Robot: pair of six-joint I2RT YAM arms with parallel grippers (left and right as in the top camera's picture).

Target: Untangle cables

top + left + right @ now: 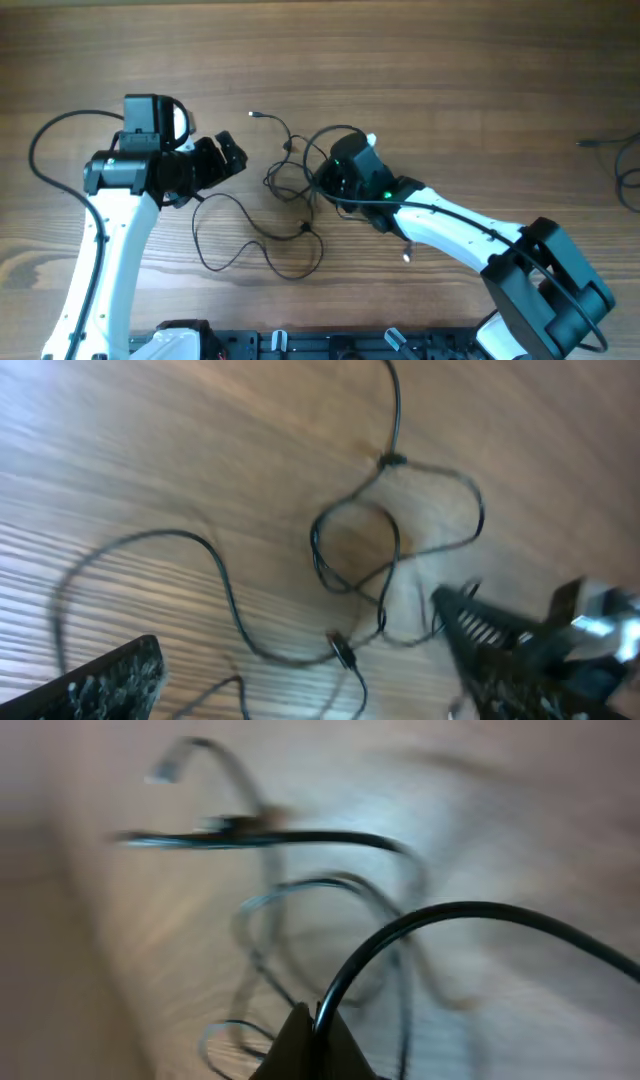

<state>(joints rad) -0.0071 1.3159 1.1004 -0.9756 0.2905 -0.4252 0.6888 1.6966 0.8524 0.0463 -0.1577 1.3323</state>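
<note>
The cables (285,178) lie as thin dark strands in a loose tangle on the wood at the table's middle, with a long loop (232,240) trailing toward the front and a small plug end (253,115) pointing back. My right gripper (320,186) sits at the tangle's right side. In the right wrist view its jaws are pressed together (315,1025) on one black strand (440,912), which arches up and away to the right. My left gripper (232,156) hovers open just left of the tangle. In the left wrist view the knotted loops (385,535) lie ahead of its spread fingers (110,685).
Another dark cable (625,165) curls at the table's far right edge. A black rail (300,345) runs along the front edge between the two arm bases. The arms' own thicker black cables (60,125) loop beside them.
</note>
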